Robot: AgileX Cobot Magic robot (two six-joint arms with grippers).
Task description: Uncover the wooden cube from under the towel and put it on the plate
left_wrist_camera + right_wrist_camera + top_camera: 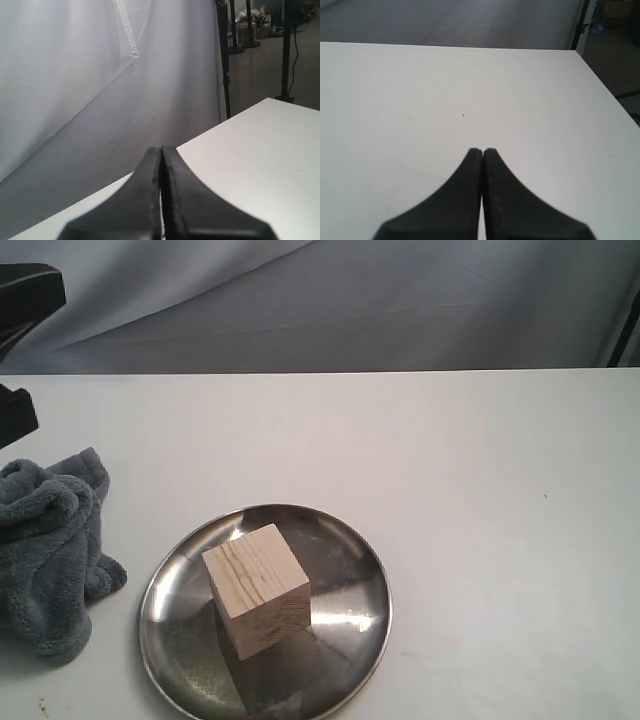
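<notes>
Left gripper [161,154] and right gripper [482,153] both pressed together, empty. Cube [257,587] sits on plate [352,568]; towel [50,540] bunched just left. Left arm probably nearer.

The plate [350,558]'s near rim was cut off by the picture's edge, and the wooden cube [257,587] hid part of its floor. The towel [50,550] ran off the left edge. A dark speck [546,496] on the table [450,440]'s right was too small to identify.
</notes>
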